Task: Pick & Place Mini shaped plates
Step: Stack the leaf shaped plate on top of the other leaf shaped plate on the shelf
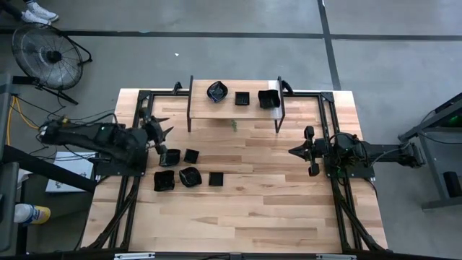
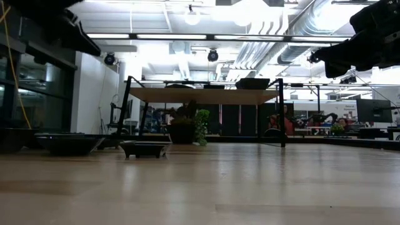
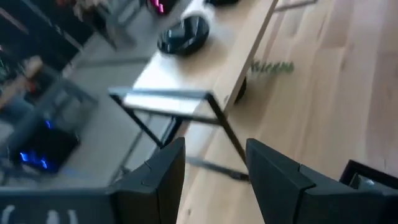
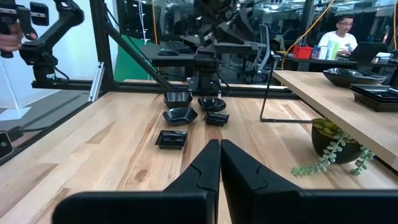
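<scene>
- Five mini shaped plates lie in a loose group on the wooden table, on its left half, just in front of the left arm.
- In this group, two plates are nearer the shelf: a rounded one and a small square one beside it.
- The other three make a row farther from the shelf: a bigger angular one, a rounded one and a small square one.
- Three more plates stand on the raised wooden shelf at the far edge of the table: a round scalloped one, a square one and a bigger angular one.
- The left gripper is above the table between the shelf and the group of plates, close to the rounded plate; its two fingers are spread apart and nothing is between them.
- The right gripper waits over the right half of the table, well apart from the plates; its fingers are pressed together and hold nothing.
- A small green plant stands under the shelf.
- Beyond the table, a floor fan stands at the far left, and a person sits in the room behind.
</scene>
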Action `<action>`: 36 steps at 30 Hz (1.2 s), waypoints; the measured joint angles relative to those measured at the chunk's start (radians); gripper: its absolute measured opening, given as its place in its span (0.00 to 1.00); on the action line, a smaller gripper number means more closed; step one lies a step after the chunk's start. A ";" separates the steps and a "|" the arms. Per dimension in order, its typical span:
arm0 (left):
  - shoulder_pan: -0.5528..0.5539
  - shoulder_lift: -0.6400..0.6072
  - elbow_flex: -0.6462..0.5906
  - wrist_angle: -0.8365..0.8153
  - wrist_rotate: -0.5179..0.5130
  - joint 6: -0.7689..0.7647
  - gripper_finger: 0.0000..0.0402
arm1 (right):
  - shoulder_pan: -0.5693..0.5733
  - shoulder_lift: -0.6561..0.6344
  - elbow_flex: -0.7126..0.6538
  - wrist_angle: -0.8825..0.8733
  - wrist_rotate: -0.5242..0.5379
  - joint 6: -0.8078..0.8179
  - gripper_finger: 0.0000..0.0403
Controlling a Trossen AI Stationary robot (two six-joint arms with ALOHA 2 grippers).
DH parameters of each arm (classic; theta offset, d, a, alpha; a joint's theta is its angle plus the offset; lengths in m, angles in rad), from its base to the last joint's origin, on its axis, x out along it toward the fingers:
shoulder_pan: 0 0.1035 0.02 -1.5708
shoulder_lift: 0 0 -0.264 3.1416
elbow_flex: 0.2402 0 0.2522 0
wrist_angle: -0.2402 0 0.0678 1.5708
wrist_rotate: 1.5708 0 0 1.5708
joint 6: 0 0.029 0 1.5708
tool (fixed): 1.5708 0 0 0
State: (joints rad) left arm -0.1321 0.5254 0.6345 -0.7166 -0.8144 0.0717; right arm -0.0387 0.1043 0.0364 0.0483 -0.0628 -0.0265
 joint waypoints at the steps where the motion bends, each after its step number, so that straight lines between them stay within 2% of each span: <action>1: 0.045 0.009 0.007 -0.002 0.042 0.000 0.41 | 0.000 0.000 0.000 0.000 0.000 0.000 0.01; 7: 0.333 0.066 0.022 0.010 0.362 0.091 0.41 | 0.000 0.000 0.000 0.000 0.000 0.000 0.01; 15: 0.720 0.175 0.022 -0.018 0.842 0.190 0.41 | 0.000 0.000 0.000 0.000 0.000 0.000 0.02; 19: 0.863 0.268 0.022 -0.075 1.014 0.213 0.41 | 0.000 0.000 0.000 0.000 0.000 0.000 0.01; 23: 0.933 0.392 0.022 -0.097 1.103 0.236 0.41 | 0.000 0.000 0.000 0.000 0.000 0.000 0.01; 30: 0.944 0.615 0.022 -0.140 1.215 0.262 0.41 | 0.000 0.000 0.000 0.000 0.000 0.000 0.02; 36: 0.944 0.724 0.023 -0.172 1.228 0.310 0.41 | 0.000 0.000 0.000 0.000 0.000 0.000 0.01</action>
State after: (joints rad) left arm 0.8116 1.2496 0.6579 -0.8885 0.4134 0.3815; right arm -0.0387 0.1046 0.0364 0.0479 -0.0628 -0.0265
